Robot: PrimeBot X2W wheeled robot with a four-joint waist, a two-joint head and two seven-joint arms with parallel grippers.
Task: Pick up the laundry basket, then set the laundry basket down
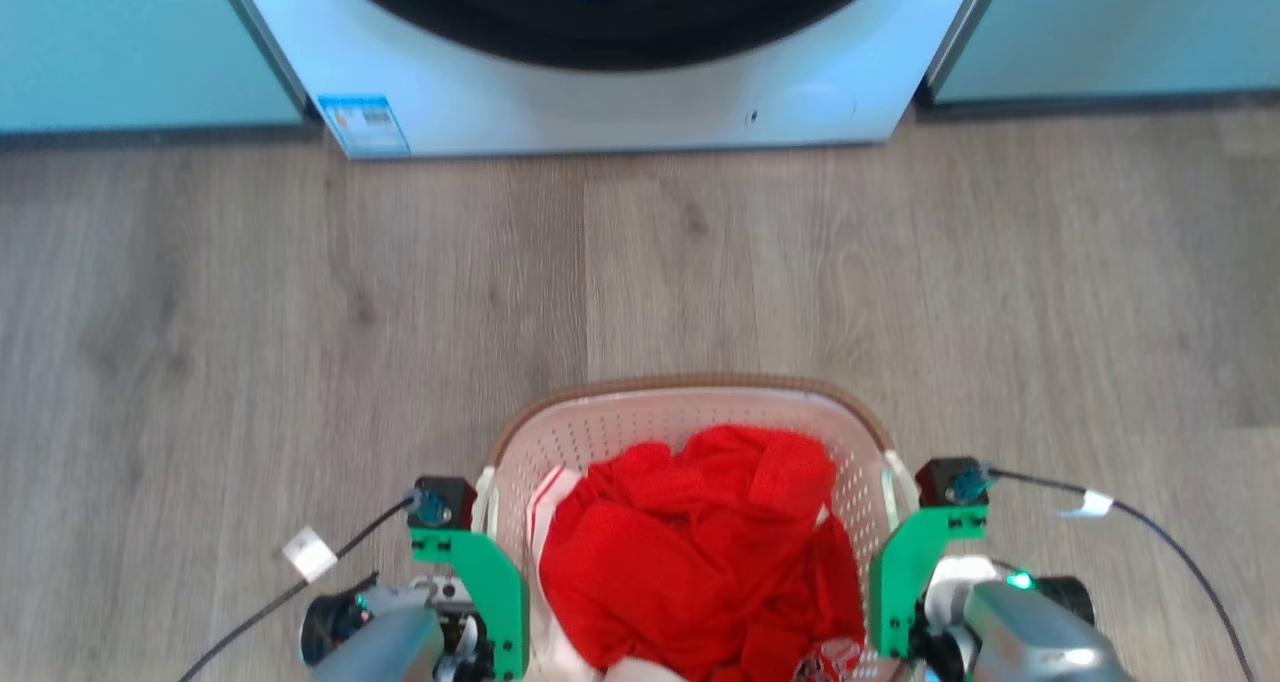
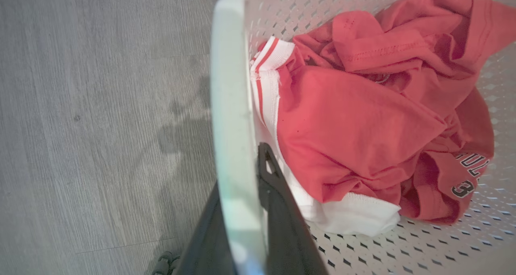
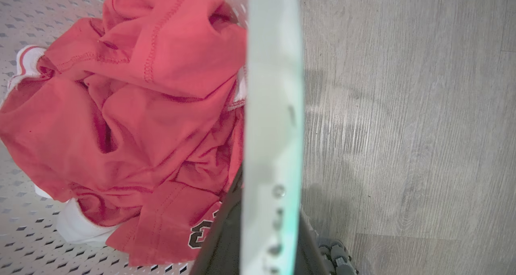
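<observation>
The laundry basket (image 1: 700, 384), white and perforated with a brown rim band, sits at the bottom centre of the head view between my two arms. It holds crumpled red clothes (image 1: 700, 552) with white trim. In the left wrist view my left gripper (image 2: 240, 168) is shut on the basket's pale left handle (image 2: 229, 85), one dark finger on each side of it. My right gripper (image 3: 269, 212) is likewise shut on the right handle (image 3: 274, 85). Whether the basket's base touches the floor is hidden. Faint shadows lie on the floor beside each handle.
A white washing machine (image 1: 600, 112) with a dark round door stands straight ahead, with pale teal cabinet fronts to its left (image 1: 130, 42) and right (image 1: 1120, 32). Grey wooden floor (image 1: 300, 292) stretches between it and the basket. Thin black cables (image 1: 1150, 522) trail from both wrists.
</observation>
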